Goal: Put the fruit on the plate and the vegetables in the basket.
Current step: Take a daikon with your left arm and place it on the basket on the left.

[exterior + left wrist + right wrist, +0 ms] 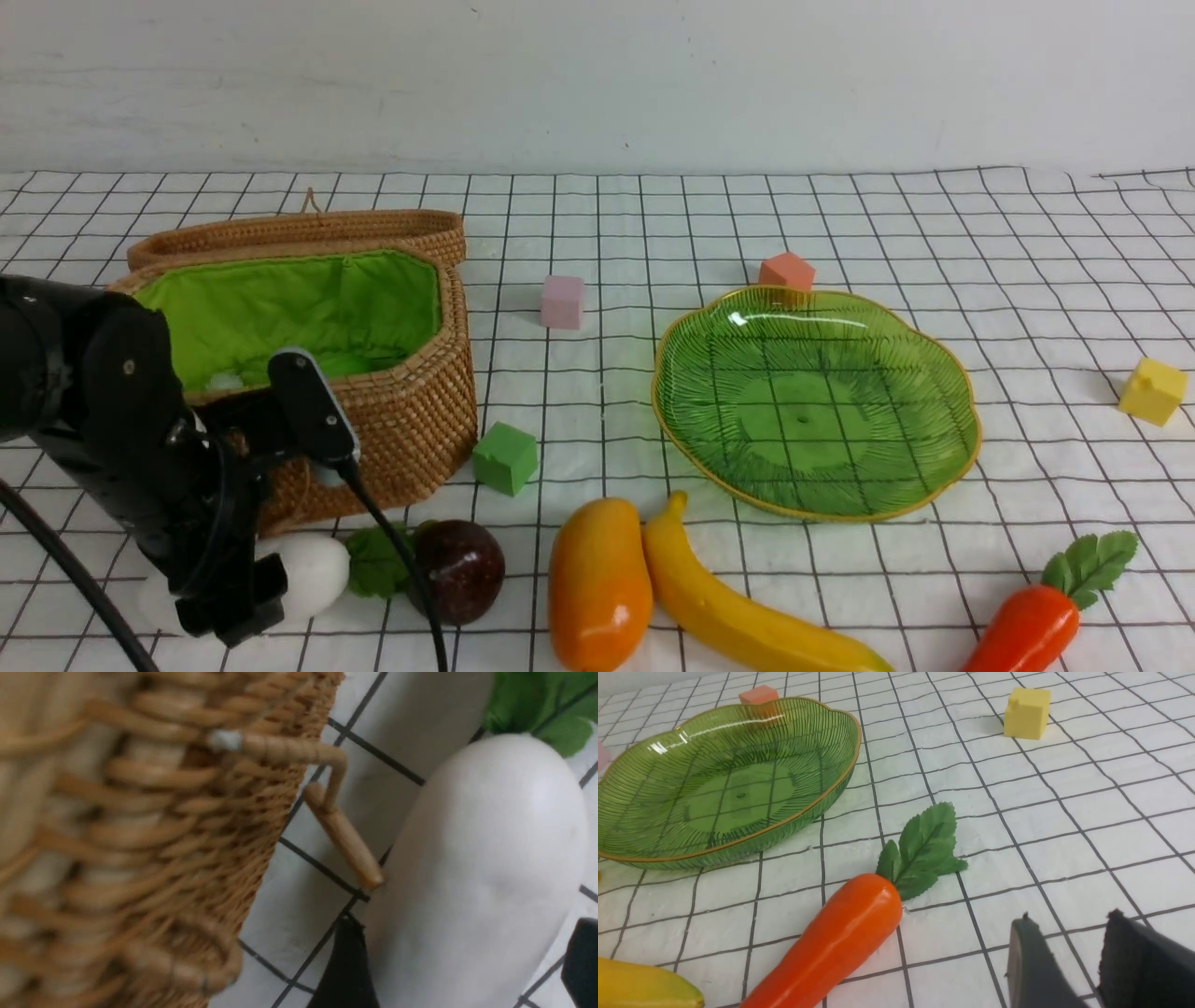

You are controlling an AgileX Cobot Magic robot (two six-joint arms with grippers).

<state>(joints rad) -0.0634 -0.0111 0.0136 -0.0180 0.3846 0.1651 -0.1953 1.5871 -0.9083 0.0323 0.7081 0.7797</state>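
One left end effector [462, 961], released, jaws apart astride the white radish [504, 835]

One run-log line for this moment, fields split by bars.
left gripper: open, astride radish | right gripper: open, empty | plate: empty

Carrot [1025, 627] cut off by the front view's lower edge, banana [738, 607] and mango [600, 586] clipped there too, radish [313, 571] partly hidden behind the left gripper [233, 597] (its middle, mostly), wicker of the basket [154, 849] blurred up close
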